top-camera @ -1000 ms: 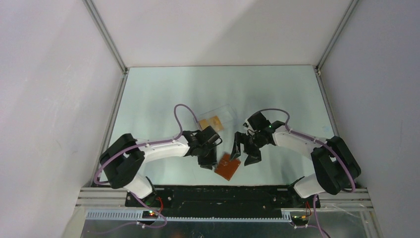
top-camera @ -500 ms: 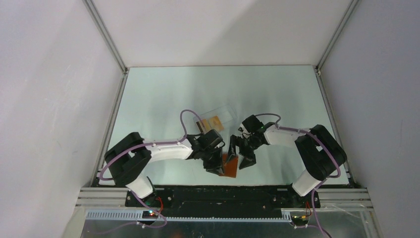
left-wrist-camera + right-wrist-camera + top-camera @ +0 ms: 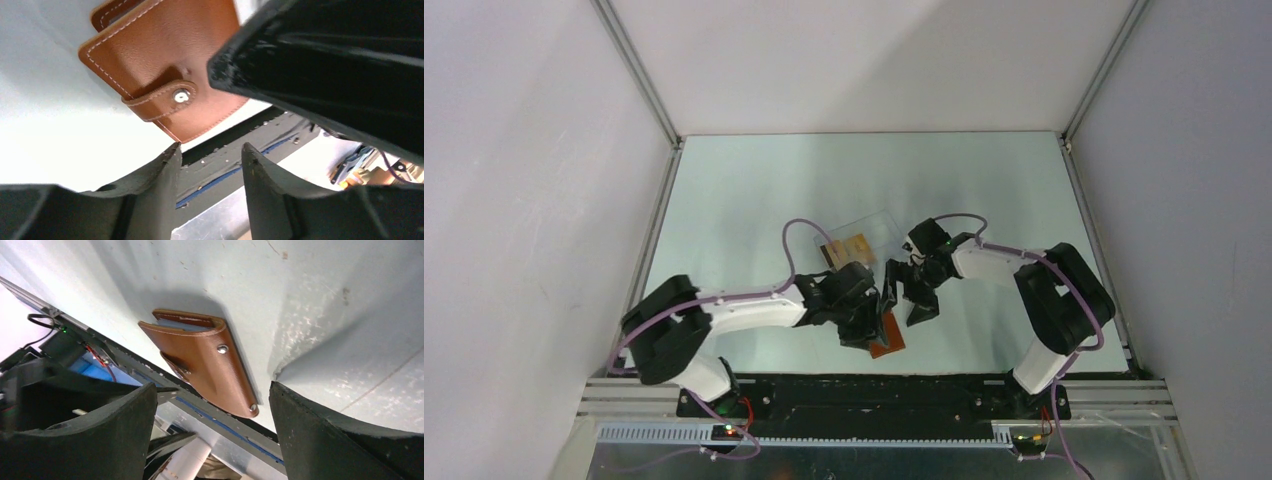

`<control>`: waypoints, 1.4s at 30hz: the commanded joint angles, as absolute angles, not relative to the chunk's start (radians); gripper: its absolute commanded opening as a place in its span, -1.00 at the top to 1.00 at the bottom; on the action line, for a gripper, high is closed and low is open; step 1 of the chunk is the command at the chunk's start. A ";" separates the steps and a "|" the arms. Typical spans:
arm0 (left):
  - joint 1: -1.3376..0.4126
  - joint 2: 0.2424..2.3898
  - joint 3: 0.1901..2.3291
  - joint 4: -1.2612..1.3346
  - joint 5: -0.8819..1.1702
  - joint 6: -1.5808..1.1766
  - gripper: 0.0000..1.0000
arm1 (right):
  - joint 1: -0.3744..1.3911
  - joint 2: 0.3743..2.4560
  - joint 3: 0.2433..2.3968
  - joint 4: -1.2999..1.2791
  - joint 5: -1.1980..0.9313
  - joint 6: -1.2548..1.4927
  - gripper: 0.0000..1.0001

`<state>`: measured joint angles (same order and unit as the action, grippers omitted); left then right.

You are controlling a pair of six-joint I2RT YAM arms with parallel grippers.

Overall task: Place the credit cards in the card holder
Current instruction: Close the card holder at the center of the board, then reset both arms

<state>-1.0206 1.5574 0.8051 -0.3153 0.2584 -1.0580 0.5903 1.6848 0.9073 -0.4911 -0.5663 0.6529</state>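
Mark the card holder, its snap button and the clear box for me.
card holder (image 3: 202, 365): right wrist view, middle of the brown leather cover.
snap button (image 3: 180, 96): left wrist view, metal stud on the closing tab.
clear box (image 3: 880, 226): top view, bare far end.

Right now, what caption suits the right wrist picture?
Open right gripper aimed at the closed brown card holder lying on the table.

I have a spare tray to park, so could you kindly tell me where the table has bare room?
Bare: the far half of the table, rail to rail, beyond the clear box to the back wall. Crowded: the near centre, where the left end effector and right end effector hem in the card holder, with that box right behind them.
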 commanded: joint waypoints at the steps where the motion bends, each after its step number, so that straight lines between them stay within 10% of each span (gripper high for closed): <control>1: -1.002 1.400 0.788 -0.286 0.181 -1.067 -0.12 | 0.576 1.624 0.933 -0.557 -0.508 0.605 -0.72; 8: -0.903 1.128 0.690 -0.251 0.107 -1.043 -0.74 | 0.546 1.515 0.918 -0.580 -0.441 0.570 -0.80; 15: -0.685 0.822 0.524 -0.209 0.056 -0.991 -0.88 | 0.434 1.276 0.835 -0.551 -0.315 0.530 -0.99; 26: -0.565 0.252 0.297 -0.059 -0.802 -0.365 -0.99 | 0.194 0.868 0.586 -0.301 0.191 0.316 -0.99; 32: -0.442 0.414 0.076 0.377 -0.937 -0.073 -0.99 | 0.141 0.793 0.260 0.265 0.385 0.125 -0.97; 42: -0.057 0.962 0.082 0.990 -0.439 -0.020 -0.99 | 0.052 0.881 0.111 0.691 0.131 0.035 -0.99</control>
<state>-0.1429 0.8135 0.0254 0.5976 -0.6437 -0.0883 0.0937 0.8127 0.0826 0.3763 0.1982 0.0834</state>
